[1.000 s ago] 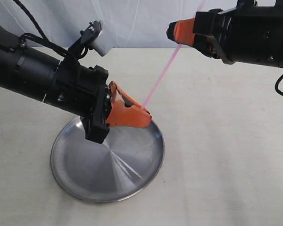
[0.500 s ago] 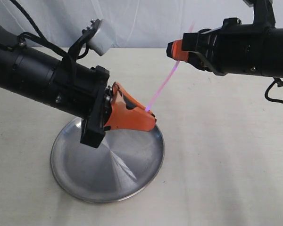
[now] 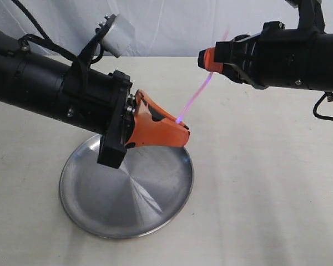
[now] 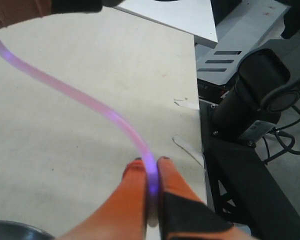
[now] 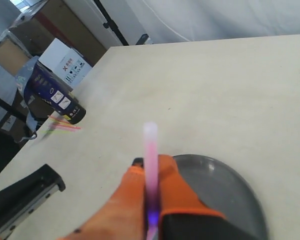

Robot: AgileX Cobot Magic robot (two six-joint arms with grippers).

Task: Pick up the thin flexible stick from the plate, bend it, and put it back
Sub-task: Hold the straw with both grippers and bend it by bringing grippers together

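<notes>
The thin flexible stick, pink to purple, hangs in the air above the table, curved between my two grippers. My left gripper is shut on its lower end, above the far edge of the plate. Seen from the left wrist, the stick bows away from the orange fingers. My right gripper is shut on the upper part, higher and to the right. In the right wrist view the stick's tip pokes out beyond the fingers, with the plate below.
The steel plate lies on a cream table. A white backdrop stands behind. Off the table edge, the right wrist view shows boxes and a dark can; the left wrist view shows a black stand.
The left gripper has risen and moved right toward the right gripper, which shifted slightly. The stick went from straight to bowed.
</notes>
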